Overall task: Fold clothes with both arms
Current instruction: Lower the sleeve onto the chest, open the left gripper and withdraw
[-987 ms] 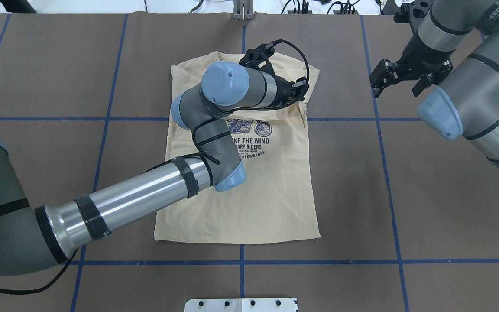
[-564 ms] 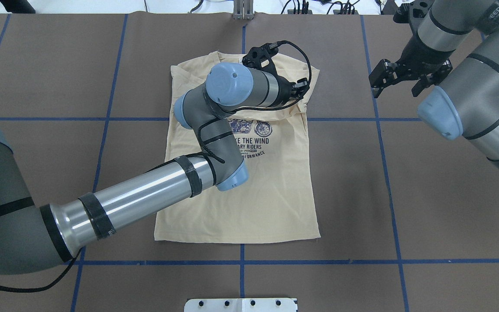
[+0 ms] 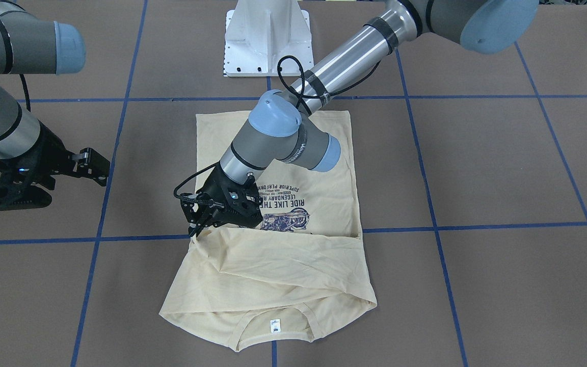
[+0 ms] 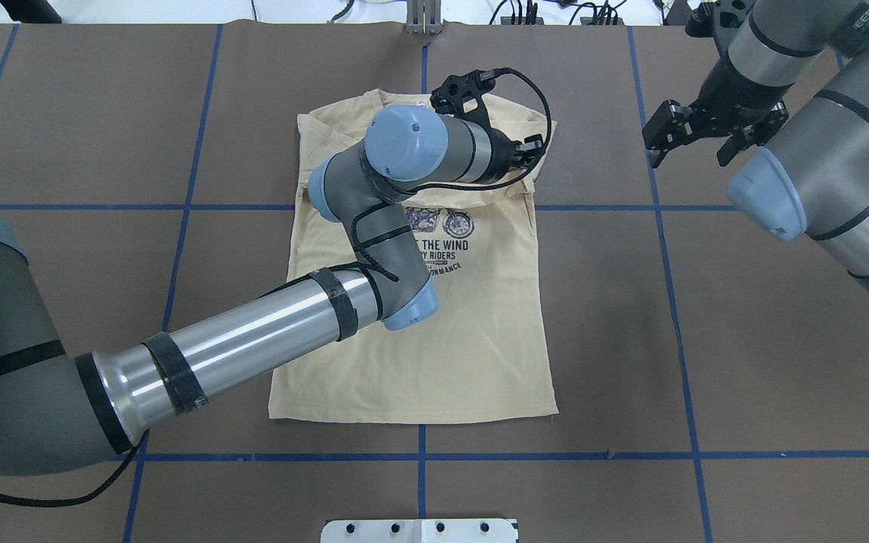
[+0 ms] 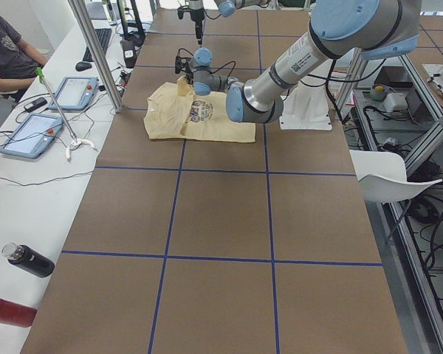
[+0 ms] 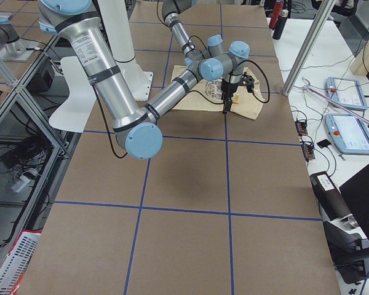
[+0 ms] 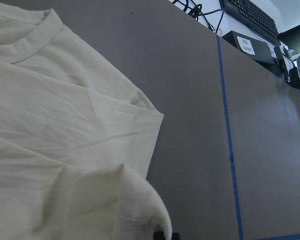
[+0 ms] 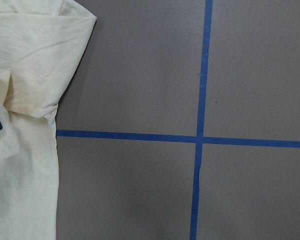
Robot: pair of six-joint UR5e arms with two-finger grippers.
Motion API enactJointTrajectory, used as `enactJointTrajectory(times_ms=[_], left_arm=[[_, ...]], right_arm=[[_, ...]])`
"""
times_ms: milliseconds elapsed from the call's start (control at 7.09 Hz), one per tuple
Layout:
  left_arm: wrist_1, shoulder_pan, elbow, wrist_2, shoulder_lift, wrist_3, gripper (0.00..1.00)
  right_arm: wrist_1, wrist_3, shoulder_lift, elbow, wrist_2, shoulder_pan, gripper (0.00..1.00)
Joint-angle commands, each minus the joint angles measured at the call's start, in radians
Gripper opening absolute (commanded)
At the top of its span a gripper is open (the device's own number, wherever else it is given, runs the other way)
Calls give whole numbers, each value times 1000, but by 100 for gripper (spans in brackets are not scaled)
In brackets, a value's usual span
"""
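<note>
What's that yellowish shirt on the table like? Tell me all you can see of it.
The T-shirt is pale cream-yellow, thin and creased. It lies front up on the brown table, neck away from the robot, with a small white label inside the collar. A navy motorcycle print sits on the chest. A layer of its cloth is folded across it, covering the print's top. The left pincer seems to pinch that fold's edge, lifting it into a small peak.

From overhead the left arm (image 4: 253,347) hid the start of every line of the print (image 4: 442,245) on the T-shirt (image 4: 480,339) (only endings like "KE THE WIND" were readable). The fingers (image 3: 191,224) of the left gripper (image 3: 196,228) were partly buried in a fold (image 3: 212,239). In both side views these fingers were too small to judge.
</note>
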Motion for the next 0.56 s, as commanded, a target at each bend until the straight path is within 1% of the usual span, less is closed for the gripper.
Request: enactJointTrajectory(times_ms=[0, 141, 423], left_arm=[[3, -13, 20, 6, 6, 43, 0], [6, -24, 24, 6, 16, 48, 0], [9, -50, 23, 2, 57, 130, 0]], right_arm=[[0, 2, 4, 0, 0, 2, 100], [0, 2, 6, -2, 0, 2, 100], [0, 2, 12, -2, 0, 3, 100]])
